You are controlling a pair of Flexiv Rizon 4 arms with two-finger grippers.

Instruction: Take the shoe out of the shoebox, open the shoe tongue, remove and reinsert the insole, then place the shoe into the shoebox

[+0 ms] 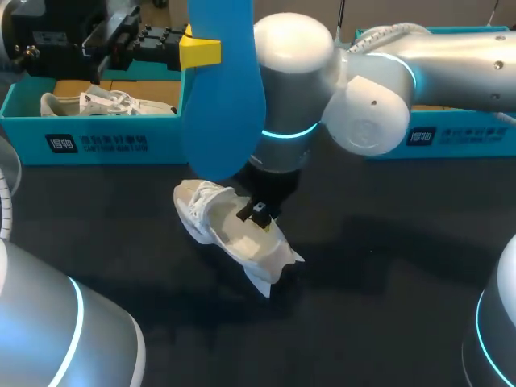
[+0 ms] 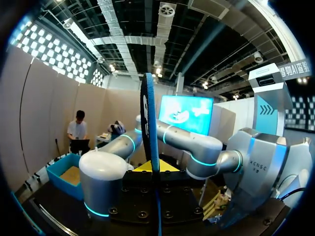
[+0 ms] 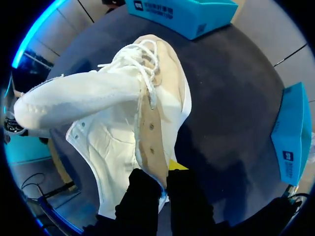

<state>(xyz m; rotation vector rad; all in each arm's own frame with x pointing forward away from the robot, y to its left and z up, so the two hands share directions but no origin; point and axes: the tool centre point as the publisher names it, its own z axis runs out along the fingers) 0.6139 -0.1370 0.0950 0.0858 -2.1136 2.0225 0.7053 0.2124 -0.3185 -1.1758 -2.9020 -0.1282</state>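
Midway through the insole step, with left hand (image 1: 198, 51) pinching the flat blue foam insole (image 1: 224, 97) aloft and right hand (image 3: 165, 178) clamped on the eyelet flap (image 3: 150, 132) of the white lace-up sneaker (image 1: 222, 230) lying on the dark worktop (image 1: 387, 266), probably calling next for sliding that insole toe-first inside.

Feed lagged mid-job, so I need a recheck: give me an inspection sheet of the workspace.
Surface: dark table.
Job's things: white shoe mid-table, outside both boxes; blue insole out of it, held in the air; left box holds a second shoe; right box behind the right arm, contents hidden.
Clutter: nothing seen.
Grippers: left gripper shut on insole; right gripper shut on the shoe's opening edge.
Cables: white ribbed hose along the right arm, dark cables by the table's edge.
Surroundings: nothing seen reaching over the table.
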